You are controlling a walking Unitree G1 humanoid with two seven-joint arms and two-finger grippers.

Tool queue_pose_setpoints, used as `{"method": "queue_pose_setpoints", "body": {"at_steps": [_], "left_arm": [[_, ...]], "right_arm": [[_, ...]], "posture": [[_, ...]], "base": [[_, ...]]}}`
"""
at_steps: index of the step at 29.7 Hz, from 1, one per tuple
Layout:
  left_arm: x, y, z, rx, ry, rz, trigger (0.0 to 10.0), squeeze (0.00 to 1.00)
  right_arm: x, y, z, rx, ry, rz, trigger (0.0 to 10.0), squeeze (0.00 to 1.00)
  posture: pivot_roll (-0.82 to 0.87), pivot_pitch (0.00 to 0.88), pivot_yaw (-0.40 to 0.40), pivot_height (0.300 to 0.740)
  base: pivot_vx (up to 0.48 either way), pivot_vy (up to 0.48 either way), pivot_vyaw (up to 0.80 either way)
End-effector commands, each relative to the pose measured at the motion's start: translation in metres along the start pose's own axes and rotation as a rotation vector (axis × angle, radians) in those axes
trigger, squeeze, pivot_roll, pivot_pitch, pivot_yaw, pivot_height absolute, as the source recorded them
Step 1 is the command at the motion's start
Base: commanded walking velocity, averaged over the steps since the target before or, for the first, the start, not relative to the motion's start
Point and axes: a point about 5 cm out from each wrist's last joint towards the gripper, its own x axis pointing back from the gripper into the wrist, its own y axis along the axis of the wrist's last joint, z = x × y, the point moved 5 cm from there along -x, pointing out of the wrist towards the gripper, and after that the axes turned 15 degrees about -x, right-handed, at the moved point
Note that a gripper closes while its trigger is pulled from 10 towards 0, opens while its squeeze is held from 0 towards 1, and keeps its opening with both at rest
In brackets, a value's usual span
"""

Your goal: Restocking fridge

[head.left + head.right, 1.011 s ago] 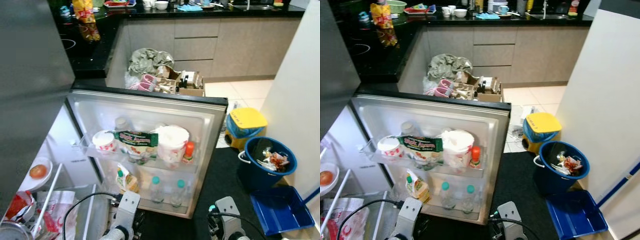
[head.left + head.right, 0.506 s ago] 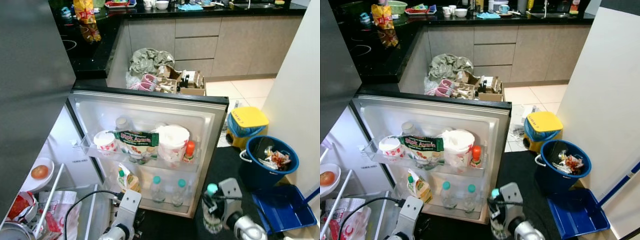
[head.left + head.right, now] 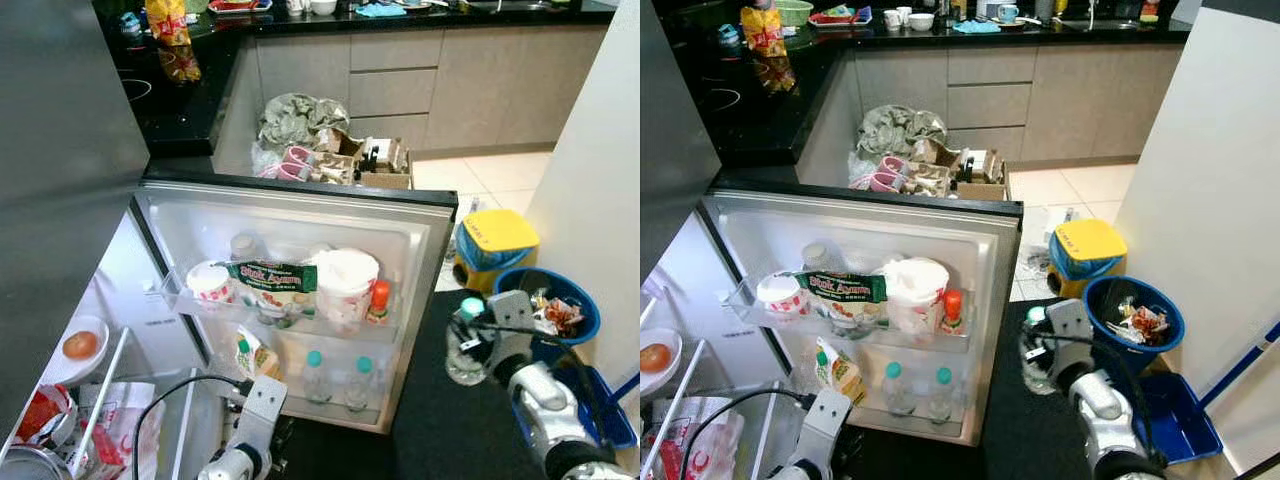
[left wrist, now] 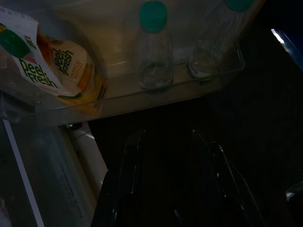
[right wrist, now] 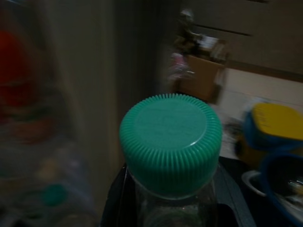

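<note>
My right gripper point(image 3: 468, 352) is shut on a clear bottle point(image 3: 464, 345) with a teal cap point(image 5: 170, 142), held upright beside the outer edge of the open fridge door point(image 3: 430, 240). The door's lower shelf point(image 3: 330, 405) carries a juice carton point(image 3: 252, 357) and two more teal-capped bottles point(image 3: 313, 378). On its upper shelf stand tubs, a green packet point(image 3: 272, 277) and a small red-capped bottle point(image 3: 378, 302). My left gripper point(image 4: 166, 139) hangs low in front of the lower shelf, open, with nothing between its fingers.
To the right stand a blue bucket point(image 3: 572, 296) of rubbish, a yellow-lidded bin point(image 3: 497, 245), a blue dustpan point(image 3: 1180, 420) and a white wall point(image 3: 600, 170). Boxes and bags point(image 3: 330, 155) pile up behind the door. A plate with a tomato point(image 3: 78, 345) sits inside the fridge.
My right arm has come up from the bottom of the view with the bottle, rising and moving right past the door's edge. The left arm has stayed low.
</note>
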Motion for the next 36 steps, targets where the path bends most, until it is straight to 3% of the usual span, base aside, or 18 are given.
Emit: {"method": "queue_pose_setpoints", "body": {"at_steps": [1,6,9,10,12,13,14,15,16,17,18,21,22,24,28,33,36], "left_arm": [[0.001,-0.003,-0.001,-0.015,-0.013,0.011,10.0,0.00],[0.000,-0.002,-0.001,-0.016,-0.015,0.009,10.0,0.00],[0.000,-0.001,-0.001,-0.017,-0.017,0.006,10.0,0.00],[0.000,-0.001,-0.002,-0.017,-0.018,0.005,10.0,0.00],[0.000,-0.001,-0.002,-0.014,-0.019,0.003,10.0,0.00],[0.000,-0.001,-0.002,-0.014,-0.019,0.003,10.0,0.00],[0.000,-0.001,-0.002,-0.015,-0.022,0.001,10.0,0.00],[0.000,-0.001,-0.002,-0.015,-0.022,0.001,10.0,0.00],[0.000,-0.001,-0.002,-0.016,-0.024,0.000,10.0,0.00],[0.001,-0.001,-0.003,-0.017,-0.026,-0.002,10.0,0.00],[0.001,-0.001,-0.003,-0.017,-0.026,-0.002,10.0,0.00],[0.002,-0.002,-0.003,-0.019,-0.029,-0.002,10.0,0.00],[0.002,-0.002,-0.003,-0.019,-0.029,-0.002,10.0,0.00],[0.003,-0.003,-0.004,-0.021,-0.032,-0.003,10.0,0.00],[0.004,-0.005,-0.004,-0.027,-0.034,-0.004,10.0,0.00],[0.005,-0.006,-0.004,-0.029,-0.034,-0.005,10.0,0.00],[0.007,-0.008,-0.001,-0.032,-0.027,-0.004,10.0,0.00]], "right_arm": [[-0.001,0.008,-0.008,0.030,-0.049,-0.024,10.0,0.00],[-0.003,0.017,-0.015,0.036,-0.083,-0.044,10.0,0.00],[-0.006,0.012,-0.002,-0.046,0.012,-0.012,10.0,0.00],[-0.006,0.009,0.007,-0.087,0.068,0.003,10.0,0.00],[-0.003,-0.002,0.041,-0.246,0.286,0.034,10.0,0.00],[-0.003,-0.002,0.041,-0.246,0.286,0.034,10.0,0.00],[0.000,-0.011,0.063,-0.283,0.401,0.083,10.0,0.01],[0.000,-0.011,0.063,-0.283,0.401,0.083,10.0,0.01],[0.003,-0.019,0.082,-0.297,0.497,0.124,10.0,0.00],[0.007,-0.025,0.098,-0.297,0.567,0.161,10.0,0.00],[0.007,-0.025,0.098,-0.297,0.567,0.161,10.0,0.00],[0.015,-0.033,0.125,-0.307,0.709,0.211,10.0,0.00],[0.015,-0.033,0.125,-0.307,0.709,0.211,10.0,0.00],[0.022,-0.030,0.142,-0.310,0.821,0.220,10.0,0.00],[0.023,-0.019,0.160,-0.292,0.923,0.206,10.0,0.00],[0.022,-0.014,0.165,-0.276,0.947,0.197,10.0,0.00],[0.016,-0.008,0.171,-0.153,0.933,0.147,10.0,0.00]], "posture": [[-0.08,0.033,0.029,0.734],[-0.09,0.033,0.028,0.734],[-0.09,0.033,0.028,0.734],[-0.09,0.033,0.028,0.734],[-0.09,0.033,0.028,0.734],[-0.09,0.033,0.028,0.734],[-0.08,0.030,0.024,0.734],[-0.08,0.030,0.024,0.734],[-0.08,0.033,0.023,0.734],[-0.08,0.033,0.023,0.734],[-0.08,0.033,0.023,0.734],[-0.08,0.032,0.018,0.734],[-0.08,0.032,0.018,0.734],[-0.07,0.034,0.015,0.734],[-0.06,0.037,0.013,0.734],[-0.06,0.038,0.011,0.734],[-0.04,0.042,-0.002,0.734]], "base": [[0.000,0.000,0.00],[0.000,0.000,0.00],[0.000,0.000,0.00],[0.000,0.000,0.00],[0.000,0.000,0.00],[0.000,0.000,0.00],[0.000,0.000,0.00],[0.000,0.000,0.00],[0.000,0.000,0.00],[0.000,0.000,0.00],[0.000,0.000,0.00],[0.000,0.000,0.00],[0.000,0.000,0.00],[0.000,0.000,0.00],[0.000,0.000,0.00],[0.000,0.000,0.00],[0.000,0.000,0.00]]}}
